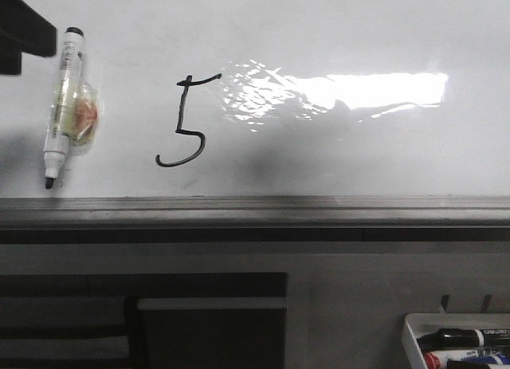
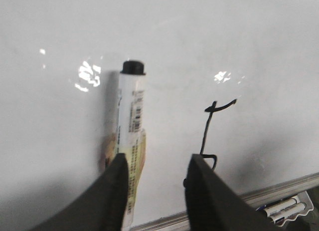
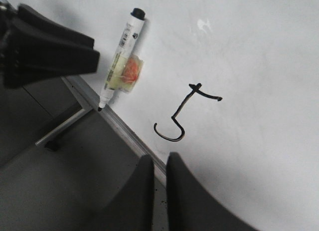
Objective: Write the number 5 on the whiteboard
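Observation:
The whiteboard point(image 1: 358, 34) lies under bright glare. A thin black number 5 point(image 1: 182, 110) is drawn on it left of the middle, and also shows in the left wrist view point(image 2: 207, 128) and the right wrist view point(image 3: 183, 104). A white marker point(image 1: 64, 98) with a yellow-orange wad on its barrel lies loose on the board left of the 5, its bare tip toward the edge rail. My left gripper point(image 2: 157, 161) is open and empty above the board, its one finger over the marker's point(image 2: 130, 111) lower end. My right gripper point(image 3: 160, 158) is shut and empty over the board's edge near the 5.
A grey metal edge rail point(image 1: 255, 203) runs along the board's near side. A small white tray point(image 1: 458, 341) with several markers sits at the lower right below the rail. Dark furniture lies below the board at the left. The left arm's dark body point(image 1: 24, 26) fills the upper left corner.

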